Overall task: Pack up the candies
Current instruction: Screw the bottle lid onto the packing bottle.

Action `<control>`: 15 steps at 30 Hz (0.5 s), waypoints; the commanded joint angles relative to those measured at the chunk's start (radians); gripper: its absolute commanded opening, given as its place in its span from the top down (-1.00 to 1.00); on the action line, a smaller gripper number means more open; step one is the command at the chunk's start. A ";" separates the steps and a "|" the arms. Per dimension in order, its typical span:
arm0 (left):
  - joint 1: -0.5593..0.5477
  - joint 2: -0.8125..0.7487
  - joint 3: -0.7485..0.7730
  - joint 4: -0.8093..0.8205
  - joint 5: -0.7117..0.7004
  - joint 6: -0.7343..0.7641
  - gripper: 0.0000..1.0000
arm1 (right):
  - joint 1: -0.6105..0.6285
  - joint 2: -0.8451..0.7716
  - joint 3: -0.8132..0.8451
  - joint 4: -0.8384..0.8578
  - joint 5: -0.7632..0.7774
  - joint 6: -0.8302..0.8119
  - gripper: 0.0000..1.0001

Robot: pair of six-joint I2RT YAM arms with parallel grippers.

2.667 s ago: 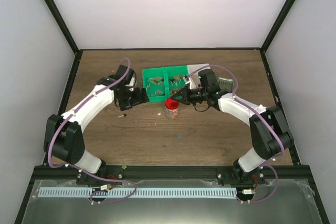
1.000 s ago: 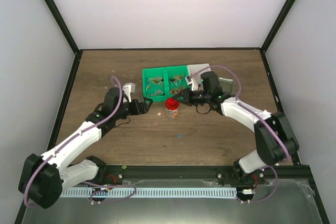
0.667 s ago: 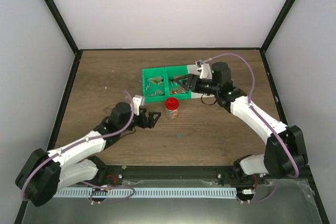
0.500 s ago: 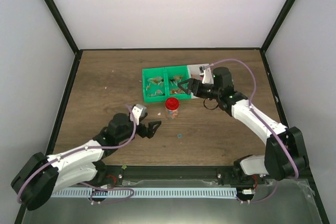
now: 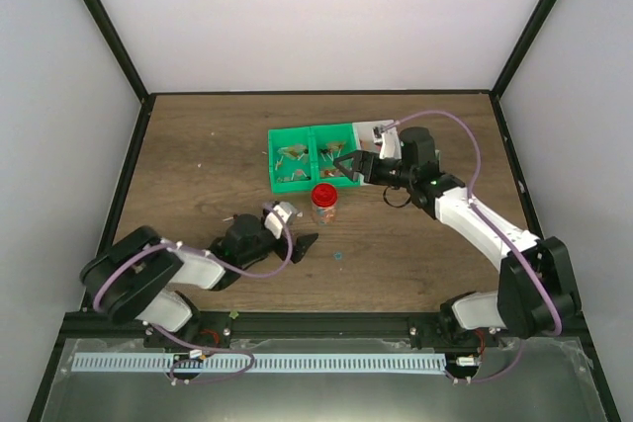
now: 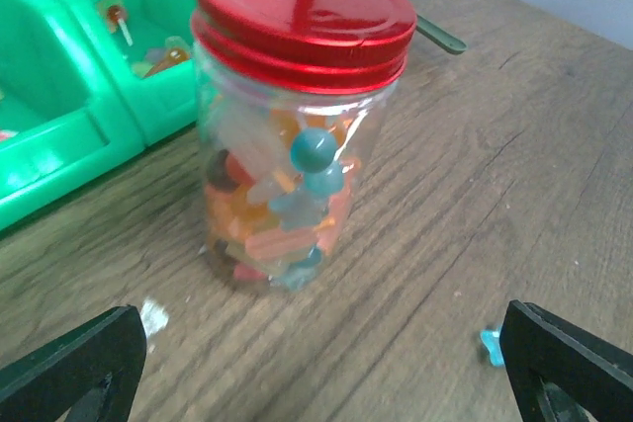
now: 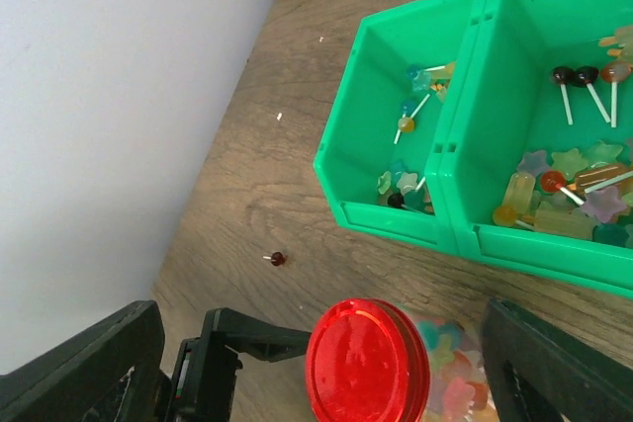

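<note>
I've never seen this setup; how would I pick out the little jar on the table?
Find the green two-compartment tray near the middle of the wooden table. Directly in front of it, toward the table's near edge, stands a small clear jar full of coloured candies. Its shiny round red lid marks it out; the tray's sweets lie uncovered.

The candies point(image 6: 272, 200) in the clear jar point(image 6: 220, 111) are a jumble of orange, pink, white and pale-blue pieces, packed nearly up to its red lid point(image 6: 302, 7). Others lie loose in the green tray point(image 7: 457, 96). A few small sweets and stick lollipops sit against the left compartment's near wall, and pastel stars and round-headed lollipops fill the right one. One dark red lollipop point(image 7: 278, 259) lies alone on the worktop point(image 7: 297, 126), left of the tray's near corner.
</note>
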 commanded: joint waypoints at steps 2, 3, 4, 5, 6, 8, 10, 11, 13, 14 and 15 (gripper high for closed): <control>-0.004 0.192 0.096 0.269 0.089 0.072 -1.00 | 0.001 0.021 0.029 -0.031 -0.005 -0.066 -0.79; -0.003 0.222 0.117 0.281 0.089 0.079 -1.00 | -0.001 0.024 0.034 -0.043 -0.006 -0.075 -0.79; -0.002 0.244 0.137 0.282 0.086 0.088 -1.00 | -0.001 0.029 0.039 -0.049 -0.008 -0.081 -0.79; -0.003 0.261 0.160 0.274 0.084 0.101 -1.00 | -0.001 0.033 0.044 -0.054 -0.009 -0.086 -0.79; -0.003 0.276 0.182 0.258 0.081 0.117 -1.00 | -0.003 0.038 0.050 -0.056 -0.012 -0.091 -0.79; -0.001 0.309 0.218 0.232 0.070 0.144 -1.00 | -0.008 0.049 0.060 -0.062 -0.016 -0.099 -0.79; 0.004 0.346 0.243 0.228 0.062 0.166 -1.00 | -0.013 0.062 0.074 -0.071 -0.022 -0.106 -0.79; 0.005 0.361 0.258 0.217 0.065 0.176 -1.00 | -0.017 0.068 0.078 -0.069 -0.024 -0.107 -0.79; 0.007 0.385 0.285 0.203 0.078 0.182 -1.00 | -0.023 0.079 0.079 -0.057 -0.031 -0.104 -0.79; 0.008 0.392 0.294 0.200 0.087 0.184 -1.00 | -0.024 0.086 0.079 -0.051 -0.036 -0.103 -0.79; 0.011 0.396 0.300 0.198 0.092 0.184 -1.00 | -0.026 0.095 0.079 -0.045 -0.040 -0.102 -0.79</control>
